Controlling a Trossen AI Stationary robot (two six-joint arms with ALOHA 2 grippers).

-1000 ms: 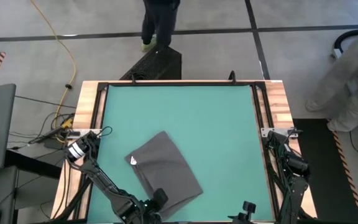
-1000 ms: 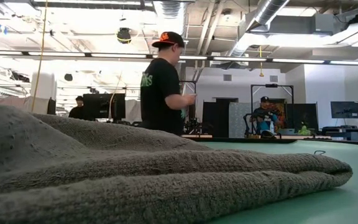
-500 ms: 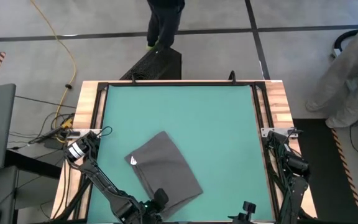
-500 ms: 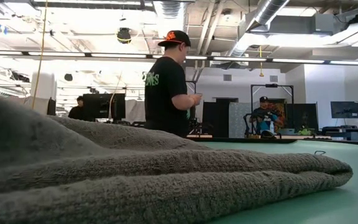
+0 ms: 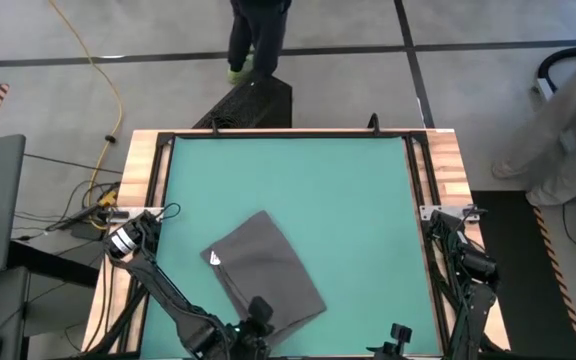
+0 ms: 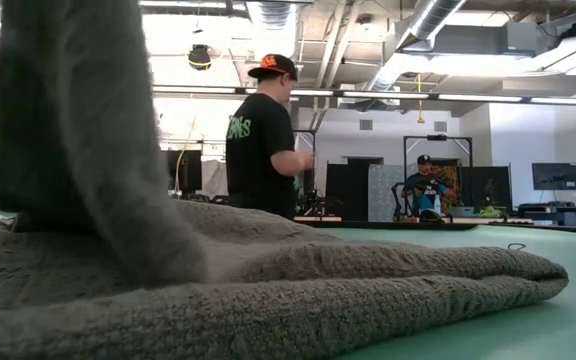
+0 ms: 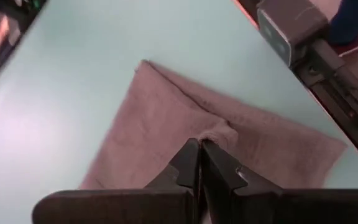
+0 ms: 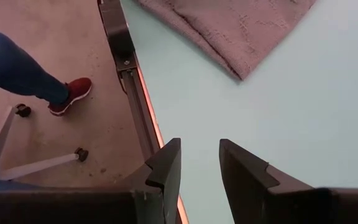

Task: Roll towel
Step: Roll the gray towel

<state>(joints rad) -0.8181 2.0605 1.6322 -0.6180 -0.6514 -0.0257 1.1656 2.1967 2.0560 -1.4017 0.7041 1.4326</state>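
Dark charcoal-grey fabric towel (image 5: 266, 272) found on green mat (image 5: 298, 180), near front edge. Left gripper (image 7: 199, 148) pinched shut on towel's near edge, lifting begun; right gripper (image 8: 199, 155) idle, part open, empty. Next judged: carry edge over, start roll.

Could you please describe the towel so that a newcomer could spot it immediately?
Look at the green mat covering the table, then its near edge by the left pincer, shut on a fold. The towel is the charcoal-grey cloth lying askew there, with a small white tag.
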